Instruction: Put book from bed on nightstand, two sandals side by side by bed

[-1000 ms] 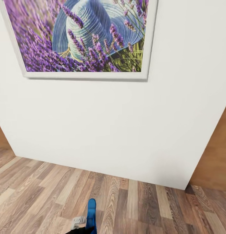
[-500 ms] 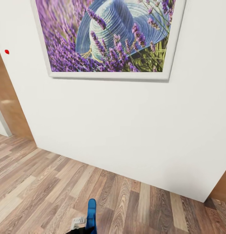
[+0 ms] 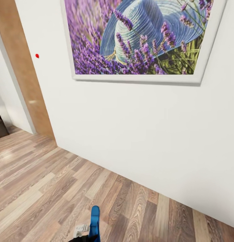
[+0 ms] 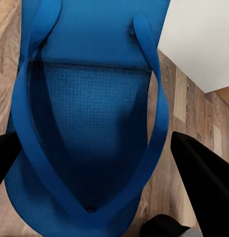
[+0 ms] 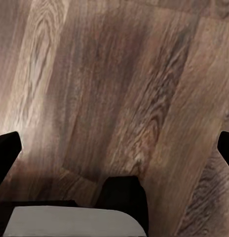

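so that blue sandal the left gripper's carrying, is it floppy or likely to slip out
The sandal looks thin and flat, probably a light foam, so it likely weighs little. In the head view it stands upright without drooping, which suggests it's fairly stiff. Its dotted textured sole should help the left gripper keep hold, though the contact itself isn't clearly visible.

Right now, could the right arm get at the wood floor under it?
Probably yes: the right tool hangs open over bare floor planks with nothing between them. The left tool is busy holding the blue sandal.

Blue sandal (image 4: pixel 90 123) (purple-lavender picture (image 3: pixel 140 37))
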Controlling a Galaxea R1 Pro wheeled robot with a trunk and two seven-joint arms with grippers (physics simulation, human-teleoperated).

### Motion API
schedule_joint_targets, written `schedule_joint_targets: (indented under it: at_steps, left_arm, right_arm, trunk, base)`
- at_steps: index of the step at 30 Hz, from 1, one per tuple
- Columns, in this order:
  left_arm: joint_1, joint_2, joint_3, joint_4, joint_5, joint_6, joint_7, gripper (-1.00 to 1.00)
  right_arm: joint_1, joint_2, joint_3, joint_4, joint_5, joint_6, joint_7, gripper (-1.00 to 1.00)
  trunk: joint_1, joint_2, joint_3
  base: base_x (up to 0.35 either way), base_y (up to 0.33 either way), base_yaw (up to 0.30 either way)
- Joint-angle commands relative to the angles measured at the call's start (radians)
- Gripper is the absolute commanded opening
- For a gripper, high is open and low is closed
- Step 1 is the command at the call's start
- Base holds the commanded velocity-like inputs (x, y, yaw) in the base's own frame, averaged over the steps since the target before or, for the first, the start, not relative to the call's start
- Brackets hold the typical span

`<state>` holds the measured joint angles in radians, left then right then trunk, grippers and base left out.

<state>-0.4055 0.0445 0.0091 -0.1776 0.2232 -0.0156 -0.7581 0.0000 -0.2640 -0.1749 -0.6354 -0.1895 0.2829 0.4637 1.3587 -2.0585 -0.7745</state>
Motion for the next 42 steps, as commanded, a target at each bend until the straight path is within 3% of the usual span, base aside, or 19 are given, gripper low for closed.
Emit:
schedule_joint_targets:
  at_steps: [1, 7, 16, 24, 42]
  left_arm:
    - [-0.001, 0.0, 0.002, 0.001, 0.0, -0.001, -0.004, -1.0]
    - [-0.001, 0.0, 0.002, 0.001, -0.006, -0.001, -0.004, -1.0]
    - [-0.001, 0.0, 0.002, 0.001, -0.006, -0.002, -0.003, -1.0]
    - [-0.001, 0.0, 0.003, 0.002, -0.004, -0.003, -0.003, -1.0]
    - [-0.001, 0.0, 0.003, 0.003, -0.004, -0.003, -0.003, -1.0]
  right_arm:
    - [0.0, 0.0, -0.001, -0.003, -0.008, 0.009, 0.017, 1.0]
    - [0.0, -0.002, 0.01, -0.001, -0.01, 0.002, 0.063, 1.0]
    - [0.0, -0.002, 0.007, 0.023, -0.015, -0.007, 0.06, 1.0]
    - [0.0, -0.001, 0.009, 0.129, -0.013, -0.066, 0.059, 1.0]
    - [0.0, 0.0, 0.009, 0.138, -0.013, -0.088, 0.059, 1.0]
  trunk:
    - [0.0, 0.0, -0.001]
    - [0.0, 0.0, -0.001]
    - [0.0, 0.0, -0.001]
    - [0.0, 0.0, -0.001]
    - [0.0, 0.0, -0.001]
  base:
    - [0.0, 0.0, 0.299]
    - [0.0, 0.0, 0.299]
    - [0.0, 0.0, 0.299]
    - [0.0, 0.0, 0.299]
    - [0.0, 0.0, 0.299]
